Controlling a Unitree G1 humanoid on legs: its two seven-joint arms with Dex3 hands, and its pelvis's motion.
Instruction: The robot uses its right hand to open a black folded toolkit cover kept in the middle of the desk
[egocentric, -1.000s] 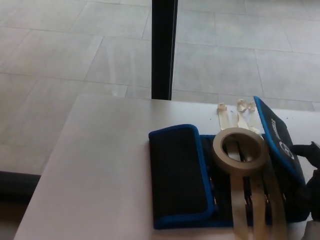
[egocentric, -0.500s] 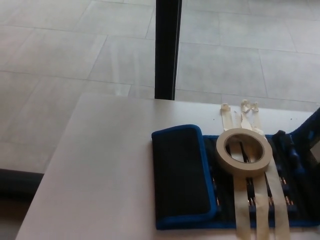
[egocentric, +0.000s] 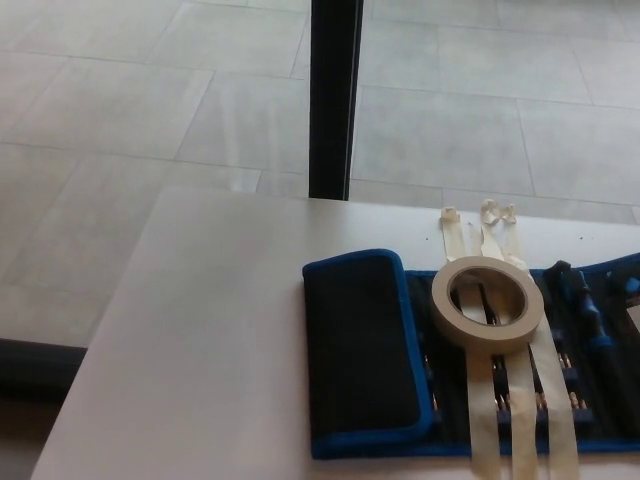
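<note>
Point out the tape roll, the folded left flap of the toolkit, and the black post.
tape roll (egocentric: 442, 303), head view, left rim
left flap (egocentric: 360, 350), head view, centre of black panel
black post (egocentric: 333, 100), head view, mid-shaft

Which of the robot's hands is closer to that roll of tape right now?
Neither can be judged: no hand shows in the head view. The tape roll sits on the opened toolkit cover, with no hand near it.

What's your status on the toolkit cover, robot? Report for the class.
Both hands out of view. Toolkit cover lies unfolded on the right, left flap folded, tools exposed. Tape roll and tape strips sit across its middle.
</note>
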